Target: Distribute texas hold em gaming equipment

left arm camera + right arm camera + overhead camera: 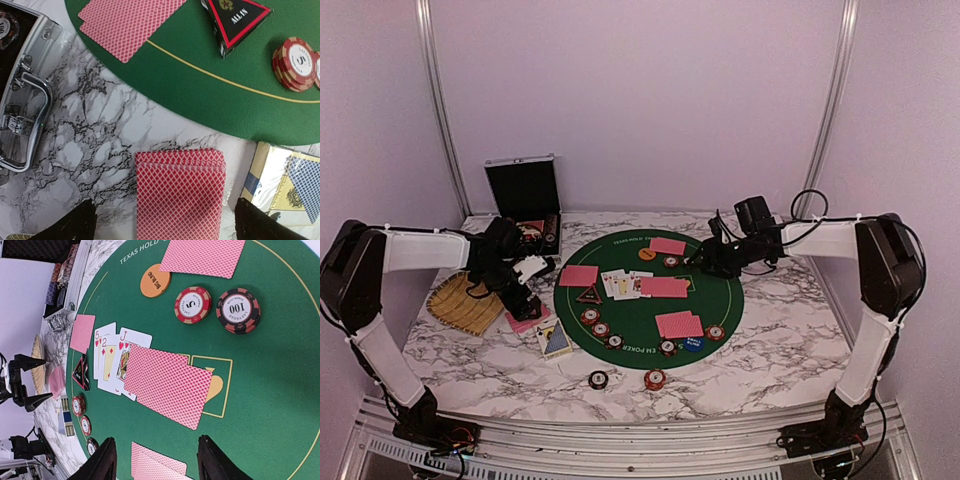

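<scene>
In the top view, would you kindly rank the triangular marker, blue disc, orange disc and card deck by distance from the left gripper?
1. Card deck, under the left gripper.
2. Triangular marker, just to its right.
3. Orange disc, far centre.
4. Blue disc, near right.

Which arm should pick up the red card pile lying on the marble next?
Left. The left tool hangs open right over the red card pile. The right tool is far across the green mat, above the dealt cards.
</scene>
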